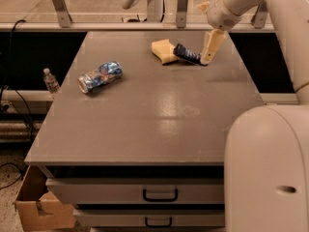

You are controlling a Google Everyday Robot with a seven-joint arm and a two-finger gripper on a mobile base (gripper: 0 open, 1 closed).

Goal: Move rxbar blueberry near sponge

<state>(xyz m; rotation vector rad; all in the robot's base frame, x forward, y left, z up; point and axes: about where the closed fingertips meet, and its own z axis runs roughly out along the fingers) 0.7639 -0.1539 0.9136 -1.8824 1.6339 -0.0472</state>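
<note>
Bar [187,55], likely light and slippery, touched sponge [163,50]; gripper [207,60] sat at its 3 o'clock end, hold unclear; best pinched crosswise.

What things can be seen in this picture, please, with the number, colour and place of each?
table: one, grey, centre of the view
drawers: two, grey, under the table's front edge
sponge: one, pale yellow, far part of the table, right of the middle
rxbar blueberry: one, dark blue, lying directly right of the sponge
crushed can: one, blue and silver, left part of the table
bottle: one, clear, beyond the table's left edge
cardboard box: one, brown, on the floor, bottom left
robot body: one, white, bottom right
arm: one, white, reaching in from the right
gripper: one, beige, at the bar's right end
</note>
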